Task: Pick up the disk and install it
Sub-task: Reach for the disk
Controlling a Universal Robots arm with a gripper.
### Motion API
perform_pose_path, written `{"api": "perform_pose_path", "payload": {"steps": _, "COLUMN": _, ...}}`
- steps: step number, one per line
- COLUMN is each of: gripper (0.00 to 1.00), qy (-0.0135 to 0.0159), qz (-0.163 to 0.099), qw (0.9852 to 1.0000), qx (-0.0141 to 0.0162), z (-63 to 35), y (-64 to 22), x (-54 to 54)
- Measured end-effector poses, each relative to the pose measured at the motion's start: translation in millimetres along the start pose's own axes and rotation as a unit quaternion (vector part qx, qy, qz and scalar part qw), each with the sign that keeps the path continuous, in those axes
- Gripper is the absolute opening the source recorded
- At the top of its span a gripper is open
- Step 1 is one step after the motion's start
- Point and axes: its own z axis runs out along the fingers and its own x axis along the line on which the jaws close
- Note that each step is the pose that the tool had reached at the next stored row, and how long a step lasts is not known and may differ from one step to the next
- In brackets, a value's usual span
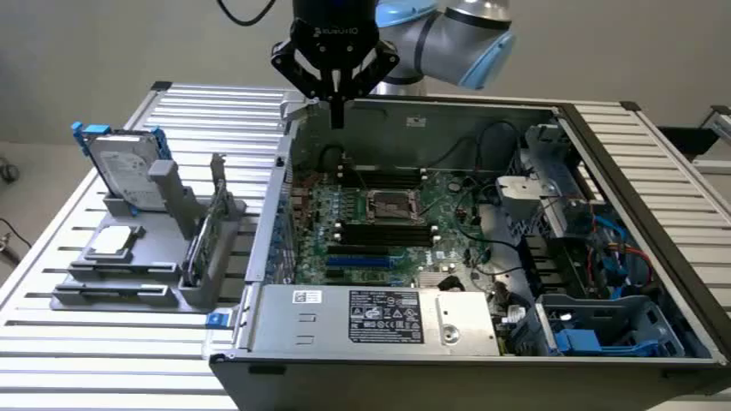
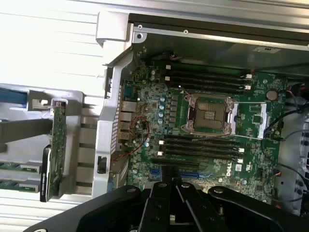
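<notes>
The disk (image 1: 120, 167), silver-grey with a white label and blue rails, stands upright in the grey holder (image 1: 137, 287) at the exterior view's left. My black gripper (image 1: 337, 118) hangs above the back left corner of the open computer case (image 1: 377, 321), well away from the disk. Its fingers are shut with nothing between them. In the wrist view the closed gripper (image 2: 175, 182) points down at the green motherboard (image 2: 164, 121).
The holder also carries an upright green circuit card (image 2: 58, 145) and a small flat silver chip (image 1: 115, 242). Inside the case are a CPU socket (image 1: 389, 205), a power supply (image 1: 383, 315) and a blue-railed drive bay (image 1: 594, 330). Everything rests on a slatted metal table (image 1: 103, 377).
</notes>
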Motion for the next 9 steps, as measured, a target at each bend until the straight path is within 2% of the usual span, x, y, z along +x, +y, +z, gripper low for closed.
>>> {"api": "perform_pose_path", "payload": {"steps": 9, "gripper": 0.11, "qy": 0.0001, "qz": -0.002, "qw": 1.0, "qx": 0.0, "z": 0.0, "y": 0.0, "x": 0.0}}
